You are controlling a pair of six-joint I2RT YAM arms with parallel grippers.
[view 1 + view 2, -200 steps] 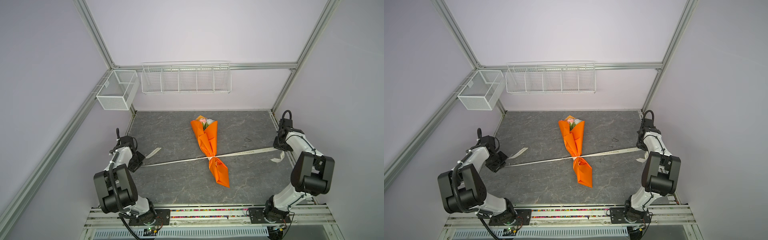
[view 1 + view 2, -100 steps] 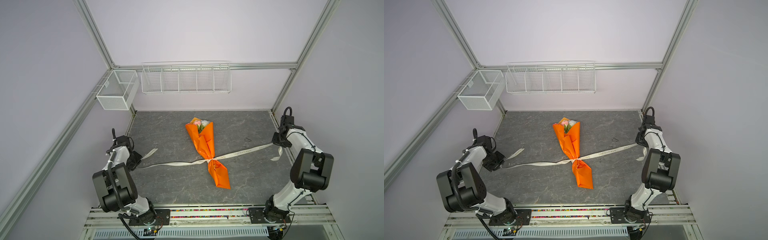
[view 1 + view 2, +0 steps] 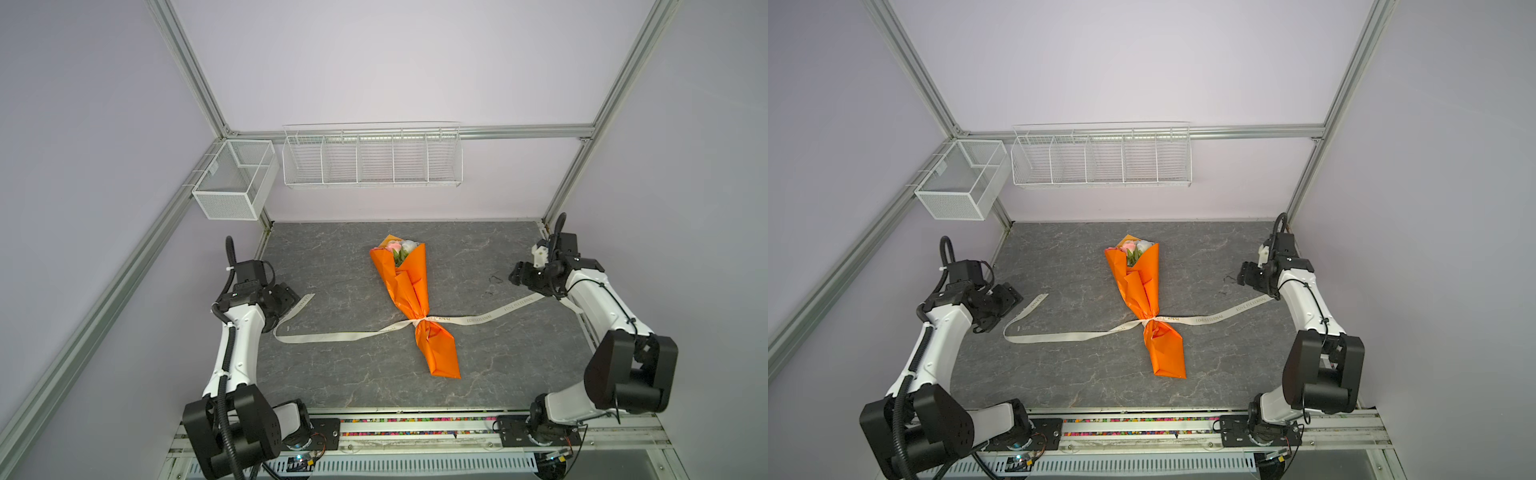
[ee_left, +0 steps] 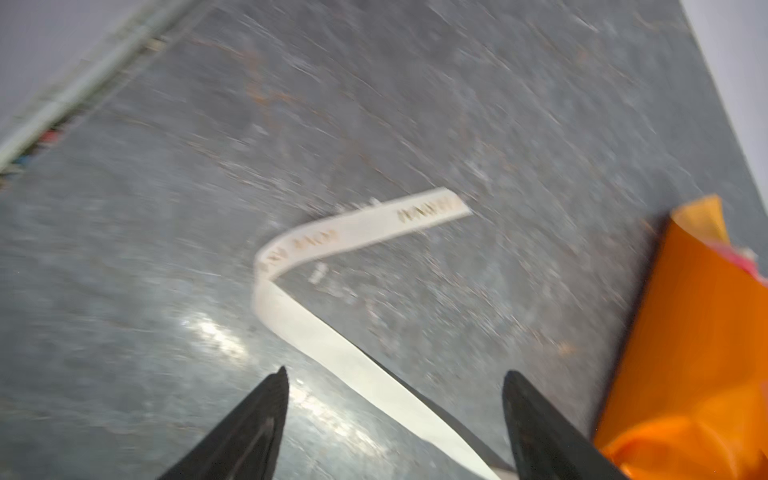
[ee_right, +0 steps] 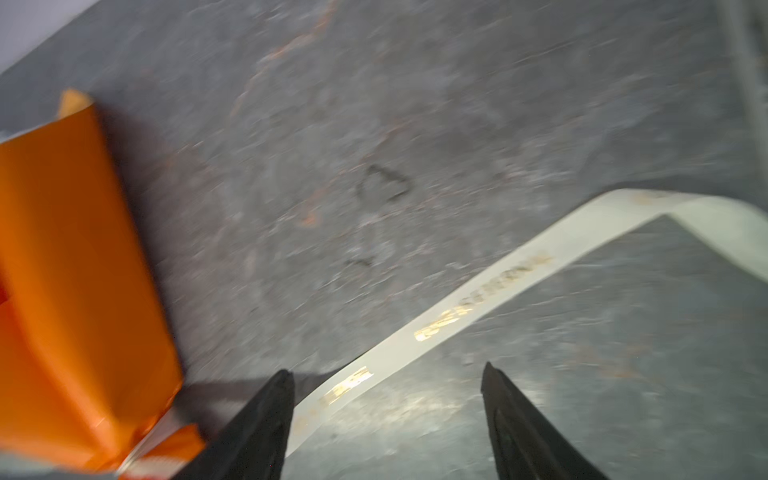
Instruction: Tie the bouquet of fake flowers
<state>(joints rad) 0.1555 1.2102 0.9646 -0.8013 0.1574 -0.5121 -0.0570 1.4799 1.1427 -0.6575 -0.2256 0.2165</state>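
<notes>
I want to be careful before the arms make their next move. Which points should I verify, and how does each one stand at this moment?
1. The left hand is open and grips nothing: ok.
2. The right hand is open and grips nothing: ok.
3. The ribbon is cinched around the narrow part of the bouquet: ok.
4. The knot is tight enough to hold: cannot tell.
5. The ribbon tails lie slack on the table, one toward each hand: ok.
6. The fake flowers sit inside the bouquet's open end: ok.
</notes>
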